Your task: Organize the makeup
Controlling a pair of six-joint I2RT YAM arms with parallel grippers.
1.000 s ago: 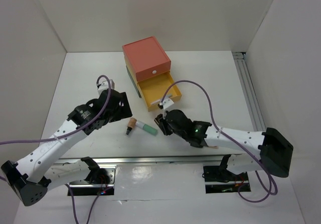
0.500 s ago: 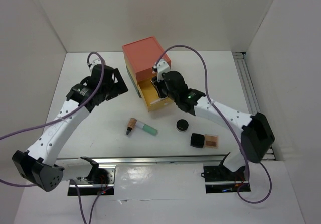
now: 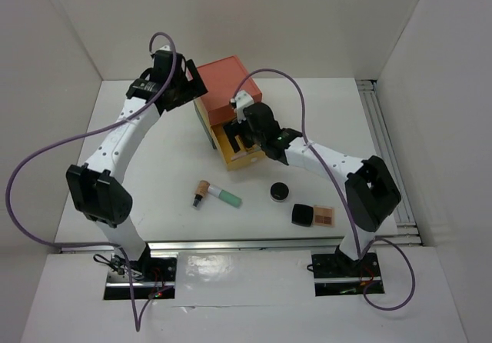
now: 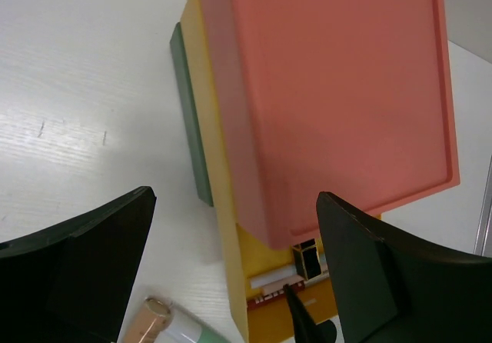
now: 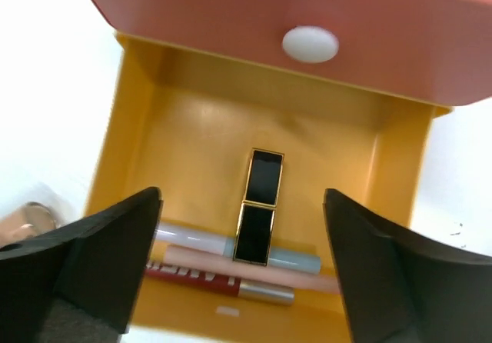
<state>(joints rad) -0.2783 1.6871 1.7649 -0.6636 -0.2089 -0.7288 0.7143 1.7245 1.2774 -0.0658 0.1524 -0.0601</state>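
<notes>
My right gripper (image 3: 235,134) (image 5: 242,204) hangs open over the pulled-out yellow drawer (image 3: 247,158) (image 5: 192,128). In the drawer lie a black lipstick (image 5: 260,204), a pale blue pencil (image 5: 288,261), a thin pink pencil (image 5: 200,257) and a red tube with a silver cap (image 5: 192,279). My left gripper (image 3: 184,88) (image 4: 234,204) is open beside the rear left of the drawer box (image 3: 223,85) (image 4: 330,89), holding nothing. On the table lie a mint-green tube (image 3: 223,197) (image 4: 181,331), a round black compact (image 3: 279,192) and a black square eyeshadow palette (image 3: 313,215).
The drawer box has an orange top drawer with a white knob (image 5: 310,43), shut, and a green layer (image 4: 191,120) at the bottom. White walls close in the table on three sides. A metal rail (image 3: 382,143) runs along the right edge.
My right gripper went from the table's front to the yellow drawer and has opened there. My left arm swung back to the rear left of the box.
</notes>
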